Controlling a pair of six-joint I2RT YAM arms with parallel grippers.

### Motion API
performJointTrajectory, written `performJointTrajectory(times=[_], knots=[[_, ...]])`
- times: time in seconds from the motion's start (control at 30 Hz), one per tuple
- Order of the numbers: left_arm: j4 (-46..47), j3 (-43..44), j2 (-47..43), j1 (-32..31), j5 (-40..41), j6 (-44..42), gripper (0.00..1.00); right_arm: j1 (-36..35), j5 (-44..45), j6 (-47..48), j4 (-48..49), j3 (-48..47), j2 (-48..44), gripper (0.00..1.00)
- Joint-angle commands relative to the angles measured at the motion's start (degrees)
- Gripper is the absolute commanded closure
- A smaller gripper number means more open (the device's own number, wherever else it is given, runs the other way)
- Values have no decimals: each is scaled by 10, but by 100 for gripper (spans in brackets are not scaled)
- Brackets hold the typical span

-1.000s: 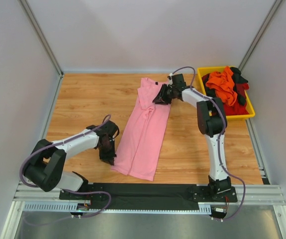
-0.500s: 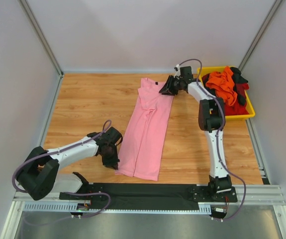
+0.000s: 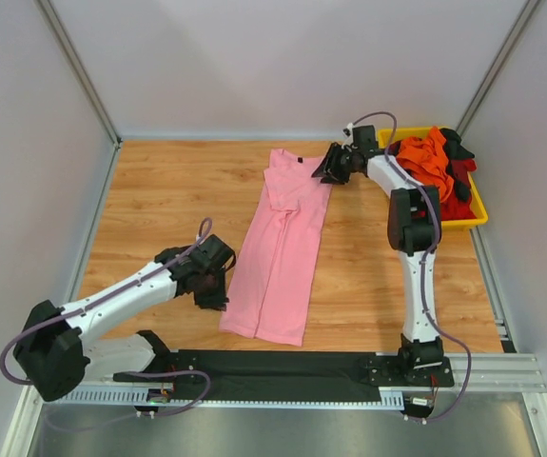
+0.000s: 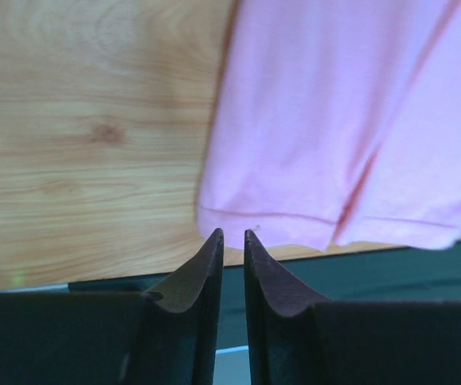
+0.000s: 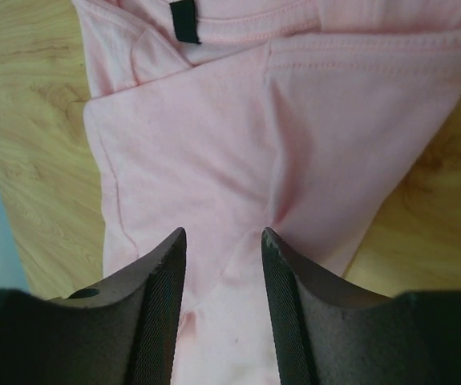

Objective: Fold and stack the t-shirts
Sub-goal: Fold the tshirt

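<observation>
A light pink t-shirt point(image 3: 283, 238) lies folded into a long strip down the middle of the wooden table, collar end at the back. My left gripper point(image 3: 213, 299) sits just off its near-left hem corner. In the left wrist view the jaws point(image 4: 233, 233) stand a narrow gap apart with nothing between them, and the pink hem point(image 4: 294, 216) lies just beyond the tips. My right gripper point(image 3: 324, 171) hovers at the shirt's far-right corner, open. The right wrist view shows its fingers point(image 5: 224, 233) apart above the pink cloth point(image 5: 254, 120), holding nothing.
A yellow bin point(image 3: 473, 221) at the back right holds orange point(image 3: 425, 157), red and black t-shirts in a heap. A black mat point(image 3: 283, 367) runs along the table's near edge. Grey walls close in the left, back and right sides.
Both grippers have widened. The right one has drawn back and to the right, off the shirt's far corner. The left arm has swung out, and its gripper stays beside the near-left hem.
</observation>
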State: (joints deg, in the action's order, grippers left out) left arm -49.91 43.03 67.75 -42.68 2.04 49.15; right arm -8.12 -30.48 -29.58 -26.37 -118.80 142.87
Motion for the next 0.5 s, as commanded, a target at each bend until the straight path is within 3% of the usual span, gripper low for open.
performJointTrajectory(times=[0.0, 0.23, 0.47], knots=[[28, -17, -32, -8, -62, -43, 79, -1, 28, -13, 16, 44, -118, 55], [78, -79, -4, -9, -86, -42, 91, -5, 52, -55, -11, 198, -264, 56], [41, -87, 55, -9, -21, -10, 95, -49, 104, -45, -74, 389, -412, 56]])
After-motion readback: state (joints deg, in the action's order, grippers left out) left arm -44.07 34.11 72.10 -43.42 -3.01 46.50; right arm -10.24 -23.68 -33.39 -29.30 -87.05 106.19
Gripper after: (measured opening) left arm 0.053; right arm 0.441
